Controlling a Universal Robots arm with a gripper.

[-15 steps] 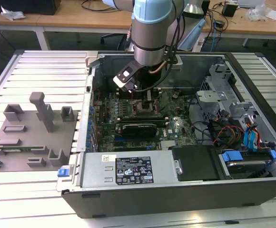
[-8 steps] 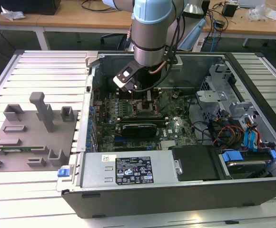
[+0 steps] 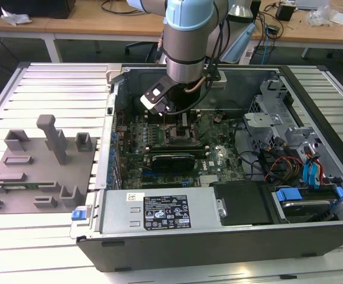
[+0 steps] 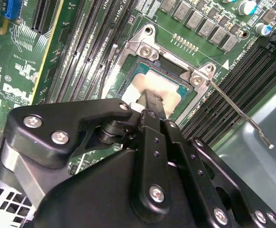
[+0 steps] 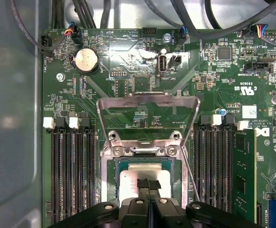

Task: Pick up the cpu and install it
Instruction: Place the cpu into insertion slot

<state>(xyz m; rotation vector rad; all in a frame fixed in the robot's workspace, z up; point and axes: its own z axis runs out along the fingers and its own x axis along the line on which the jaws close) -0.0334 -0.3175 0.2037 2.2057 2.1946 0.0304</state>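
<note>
Starting at the exterior view's left: the grey fixture tray (image 3: pixel 18 183) lies flat on the slatted table, its blocks and recesses standing beside the job, and I can make out no chip on it. That fits what comes next.

Moving across, the computer case (image 3: pixel 248 236) lies on its side with the panel off, so the motherboard (image 3: pixel 219 148) faces straight up. That's what lets the arm (image 3: pixel 186 41) drop in vertically over the socket (image 3: pixel 180 135).

Now the close look. In both wrist views the cpu (image 5: pixel 128 185) (image 4: pixel 140 85) lies inside the socket, silvery top up, edges looking square to the frame. The gripper (image 5: pixel 147 184) is right over its middle, fingers drawn together with nothing between them, too narrow a stance to be clamping the chip by its sides. Whether the tips touch the lid or sit just above it, I can't tell. By my reading the chip is released.

The load plate (image 5: pixel 147 97) is swung back and the lever (image 4: pixel 238 111) angles out free: the socket is open and the chip not yet clamped down.

Far on the exterior view's right, the drive cage (image 3: pixel 272 112) stands well apart.
</note>
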